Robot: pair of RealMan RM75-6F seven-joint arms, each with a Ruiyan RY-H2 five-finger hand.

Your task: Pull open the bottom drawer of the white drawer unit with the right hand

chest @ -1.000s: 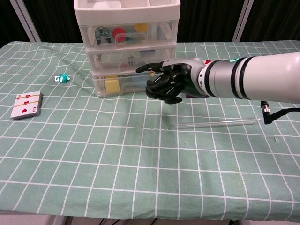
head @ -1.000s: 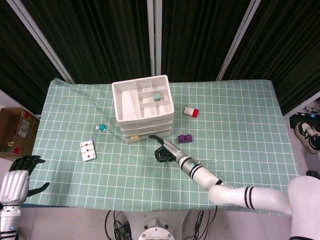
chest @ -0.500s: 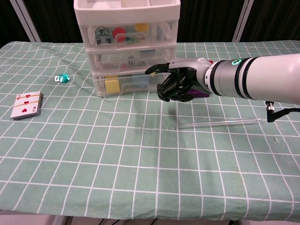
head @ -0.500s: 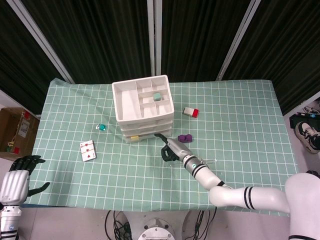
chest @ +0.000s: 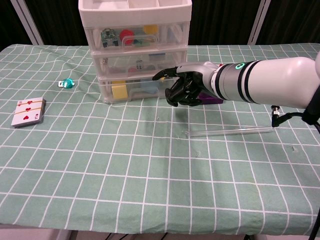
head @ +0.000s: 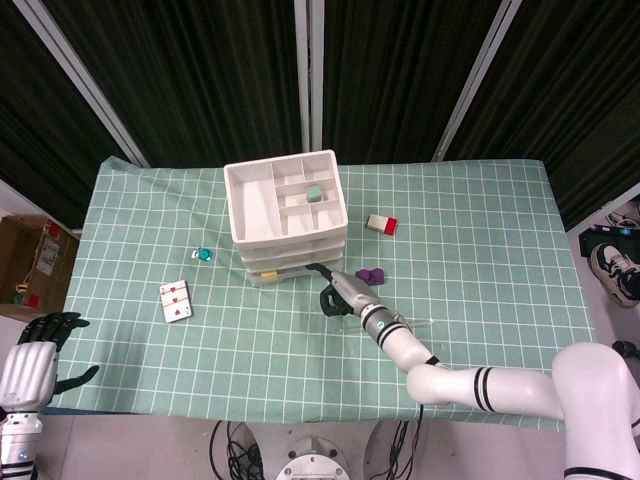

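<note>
Drawer: bottom drawer [chest: 137,90] sits closed at the base of the white drawer unit [head: 287,208], which stands toward the rear centre of the desk [head: 480,260]; we see a yellow block behind its clear front.
Right hand: our right hand [chest: 186,86] hangs just in front of the drawer's right end, fingers [chest: 176,94] curled narrow with nothing in them, one digit stretched toward the drawer face. Whether it touches the front, we cannot tell.
Left hand: our left hand [head: 30,358] idles at the near left desk edge, fingers spread wide, holding nothing.
Step in hand: we judge this the final approach to the drawer front, before any grip.
Doing it well: we should hook the fingers under or behind the handle lip near its centre, not the right corner, then draw straight toward us and level, slowly, so the light unit does not slide or tip.
Change: compared with a second ago, our right hand has moved rightward and closer to the unit, and now covers less of the purple block [head: 372,275] in the chest view; the drawer has not moved.
Nearby: glass rod [chest: 230,131] lying just beside our forearm, playing cards [chest: 28,112] and teal clip [chest: 65,83] to the left, red-and-white block [head: 381,224] well apart to the right.
</note>
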